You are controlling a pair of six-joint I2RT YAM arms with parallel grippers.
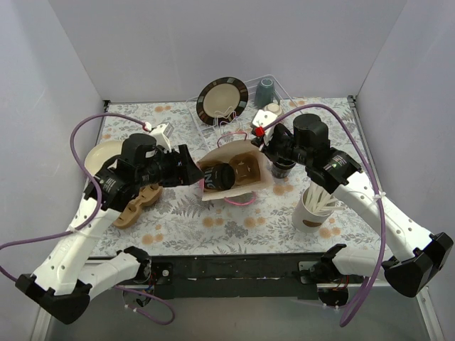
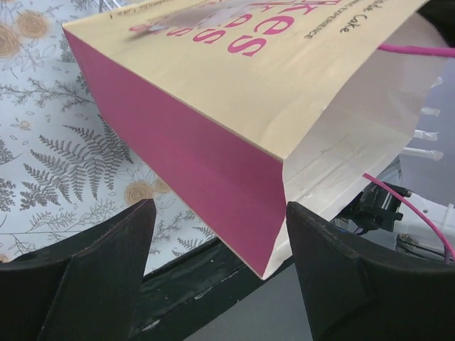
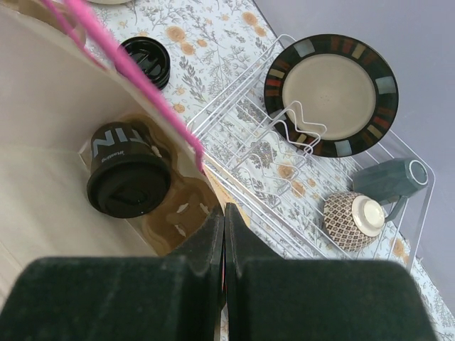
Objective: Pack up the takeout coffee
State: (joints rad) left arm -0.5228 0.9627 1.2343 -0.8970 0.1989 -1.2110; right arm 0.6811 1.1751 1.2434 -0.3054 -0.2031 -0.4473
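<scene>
Straddling a corner of the paper bag [image 2: 213, 92] with left gripper [image 2: 219, 213] spread, grasping nothing; poising right gripper [image 3: 224, 213] clenched at the bag's rim; nesting one lidded black cup [image 3: 128, 181] in the cardboard tray [image 3: 181, 213] inside.

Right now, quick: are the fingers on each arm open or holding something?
Left fingers: open, either side of the paper bag's corner.
Right fingers: shut at the bag's rim; a grip cannot be told.
</scene>
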